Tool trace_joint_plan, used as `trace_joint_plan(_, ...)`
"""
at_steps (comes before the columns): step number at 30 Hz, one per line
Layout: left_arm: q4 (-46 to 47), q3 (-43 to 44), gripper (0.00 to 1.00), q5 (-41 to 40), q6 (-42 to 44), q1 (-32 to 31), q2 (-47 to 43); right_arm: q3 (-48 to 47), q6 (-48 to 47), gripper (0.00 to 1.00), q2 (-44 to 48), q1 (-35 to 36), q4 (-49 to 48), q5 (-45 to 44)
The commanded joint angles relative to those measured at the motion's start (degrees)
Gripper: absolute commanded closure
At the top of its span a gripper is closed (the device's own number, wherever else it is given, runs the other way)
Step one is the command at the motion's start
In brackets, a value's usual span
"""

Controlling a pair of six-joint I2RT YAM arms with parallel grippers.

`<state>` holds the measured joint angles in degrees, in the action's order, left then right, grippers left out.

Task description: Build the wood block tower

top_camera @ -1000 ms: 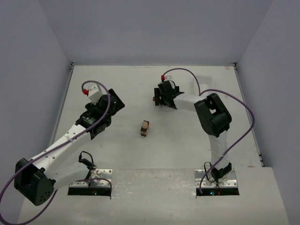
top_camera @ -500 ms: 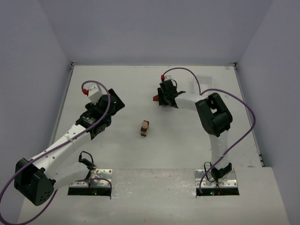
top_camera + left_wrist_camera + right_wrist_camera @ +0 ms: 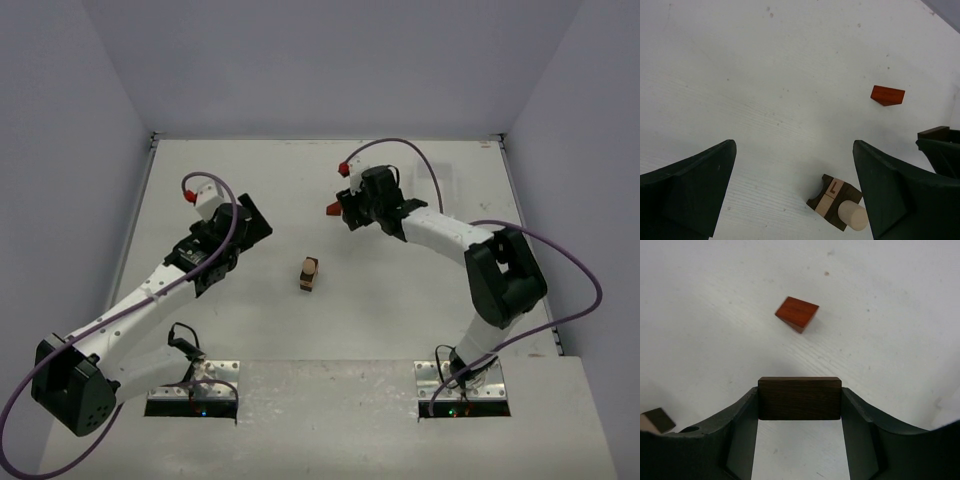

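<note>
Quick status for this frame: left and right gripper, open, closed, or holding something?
Left gripper: open, nothing between its fingers.
Right gripper: closed on a dark brown block.

Bright, even light, soft shadows, seemingly little blur.

Top view: left arm (image 3: 150, 295) stretched toward 1 o'clock, left gripper (image 3: 794, 145) spread wide with nothing between its fingers. The right arm (image 3: 445, 233) bends at 3 o'clock, forearm running toward 10 o'clock. The right gripper (image 3: 800, 390) is clamped on a dark brown block (image 3: 800, 400).
</note>
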<state>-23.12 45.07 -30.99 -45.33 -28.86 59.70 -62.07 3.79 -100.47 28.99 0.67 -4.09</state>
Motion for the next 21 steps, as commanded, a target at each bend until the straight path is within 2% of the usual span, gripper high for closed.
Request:
trace_joint_plan(1,-1.27,-0.28,0.00,2.15,-1.55,0.57,-0.52,0.85,-10.33,0.79,6.14,0.03,-3.56,12.16)
trace_joint_plan(7,-2.33,-1.37,0.00,-0.03,-1.66,0.56,-3.99,0.83,-18.22,0.79,12.24,3.31,-0.33,19.06)
trace_joint_plan(11,-3.03,0.55,0.00,-2.29,0.98,0.56,-5.33,-0.71,-24.68,0.80,13.78,7.79,4.06,19.51)
trace_joint_plan(18,2.52,-1.13,0.00,0.15,6.28,0.64,-8.23,-8.09,-31.22,0.79,14.85,11.83,16.87,26.27)
trace_joint_plan(21,2.95,-1.53,0.00,0.44,6.85,0.65,-8.85,-9.77,-32.45,0.77,14.86,13.12,19.47,26.94)
